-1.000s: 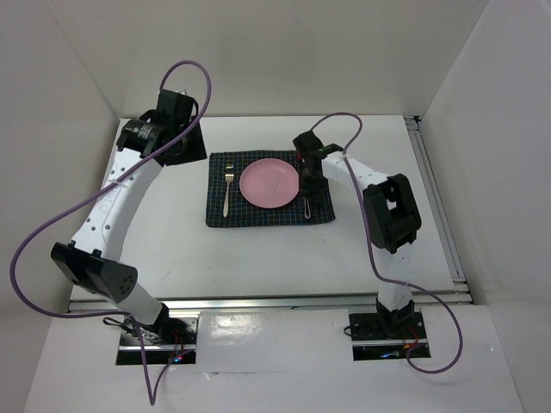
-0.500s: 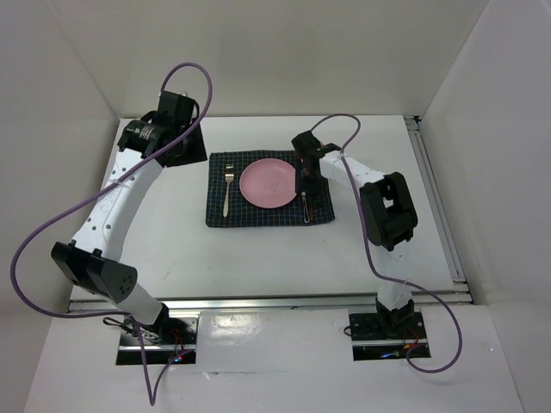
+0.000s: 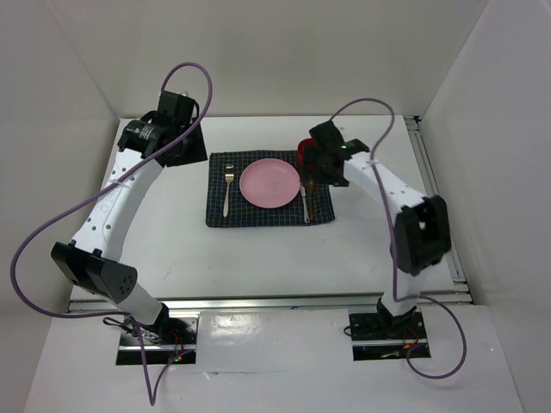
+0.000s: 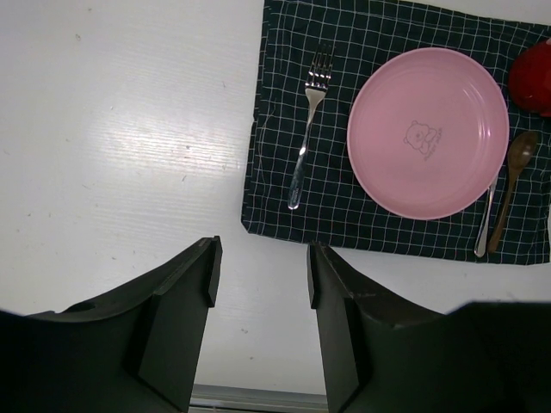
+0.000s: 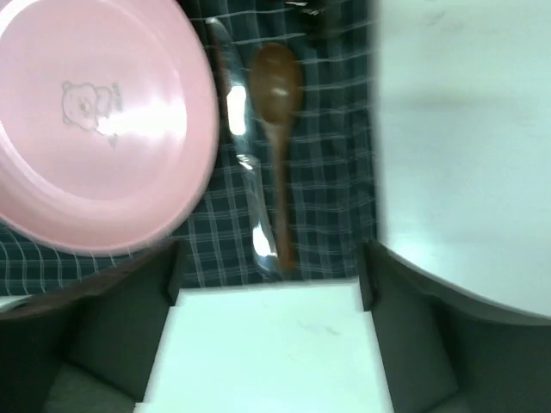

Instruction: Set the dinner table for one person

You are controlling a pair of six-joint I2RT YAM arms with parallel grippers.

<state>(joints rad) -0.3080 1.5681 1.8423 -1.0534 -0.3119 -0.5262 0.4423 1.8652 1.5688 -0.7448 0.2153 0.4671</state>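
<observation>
Between white walls (image 3: 284,52), the white dinner table (image 3: 258,258), a checked mat (image 3: 219,215), left tool (image 4: 261,258) and right tool (image 5: 271,275) released

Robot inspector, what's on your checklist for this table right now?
Surface: white dinner table, with a navy checked mat on it.
Job's things: pink plate mid-mat; fork on its left; knife and wooden spoon on its right; red cup at the mat's far right corner.
Clutter: nothing seen.
Grippers: left gripper open over bare table; right gripper open near the spoon.
Cables: purple cables loop off both arms.
Surroundings: plain white walls.
</observation>
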